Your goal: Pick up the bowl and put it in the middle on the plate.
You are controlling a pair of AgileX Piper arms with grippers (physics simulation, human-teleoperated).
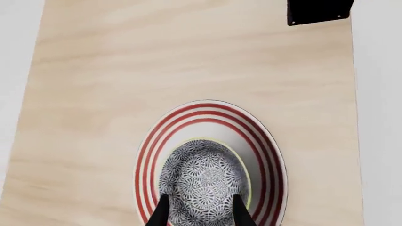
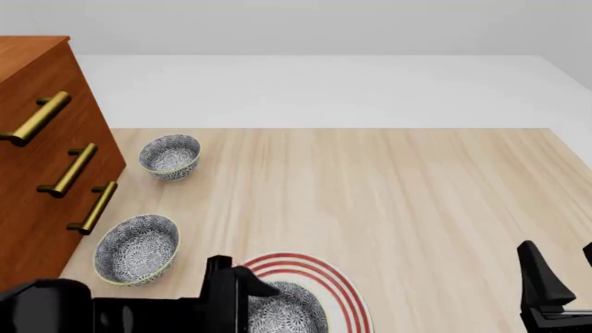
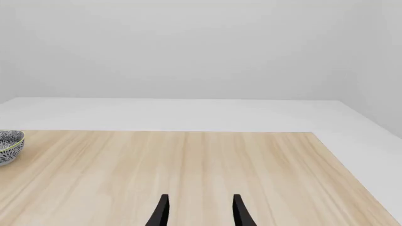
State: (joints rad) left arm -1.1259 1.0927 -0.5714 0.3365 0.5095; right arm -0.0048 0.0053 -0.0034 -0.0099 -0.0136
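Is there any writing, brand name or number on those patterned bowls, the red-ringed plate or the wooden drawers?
None: no words, numbers or signs are readable in any view.
Blue-and-white floral bowl: pattern only.
White plate with red rings: rings only.
Brown wooden drawer cabinet: bare wood and brass handles.

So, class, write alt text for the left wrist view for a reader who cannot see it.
A small blue-grey floral bowl sits on a white plate with red rings, on a pale wooden table. The two dark fingertips of the left gripper stand apart on either side of the bowl's near part. A black object shows at the table's far corner.
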